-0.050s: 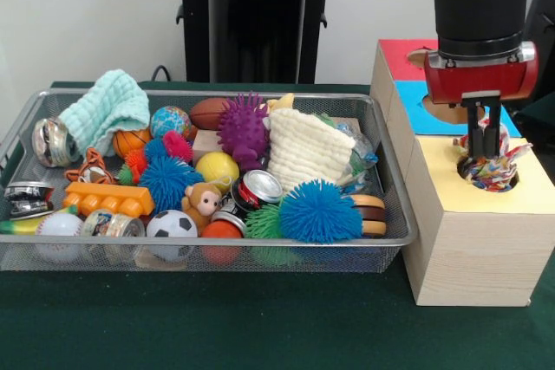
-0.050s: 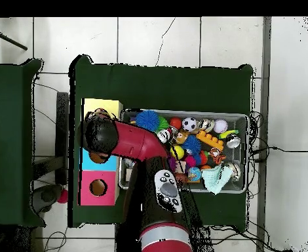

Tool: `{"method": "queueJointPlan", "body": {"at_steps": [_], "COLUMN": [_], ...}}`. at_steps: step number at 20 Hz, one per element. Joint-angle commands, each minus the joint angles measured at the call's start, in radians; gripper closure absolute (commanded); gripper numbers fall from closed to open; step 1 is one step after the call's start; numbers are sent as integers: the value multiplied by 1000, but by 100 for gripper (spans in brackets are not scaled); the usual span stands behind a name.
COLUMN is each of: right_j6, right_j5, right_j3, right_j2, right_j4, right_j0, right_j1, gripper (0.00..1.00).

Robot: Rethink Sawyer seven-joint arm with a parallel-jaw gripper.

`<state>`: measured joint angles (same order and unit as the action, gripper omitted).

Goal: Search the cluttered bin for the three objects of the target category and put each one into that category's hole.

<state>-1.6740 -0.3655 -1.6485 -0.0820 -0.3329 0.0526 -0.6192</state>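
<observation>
Black two-fingered gripper (image 1: 482, 155) poised upright over round hole in yellow box panel (image 1: 535, 188), fingers pinched on crinkly multicoloured wrapper (image 1: 492, 171), aligned for straight drop. Wire mesh bin (image 1: 395, 205) alongside.

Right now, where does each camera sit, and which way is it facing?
Front view: raised, looking down across the table, facing the wire bin and wooden hole box; the red arm's gripper hangs over the yellow section's hole.
Overhead view: above, looking straight down; the arm reaches from the picture's bottom and hides the gripper.
Both views share the bin, box and blue spiky ball.
</observation>
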Motion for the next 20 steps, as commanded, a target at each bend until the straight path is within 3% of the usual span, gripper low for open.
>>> {"method": "queueJointPlan", "body": {"at_steps": [1, 6, 13, 20], "right_j6": [-229, -231, -154, -136], "right_j5": [-4, -24, -24, -37], "right_j3": [-69, -51, -20, -12], "right_j2": [-86, -63, 11, 41], "right_j4": [-64, -73, 20, 37], "right_j0": [22, 6, -18, -19], "right_j1": [52, 65, 85, 109], "gripper": [100, 100, 100, 100]}}
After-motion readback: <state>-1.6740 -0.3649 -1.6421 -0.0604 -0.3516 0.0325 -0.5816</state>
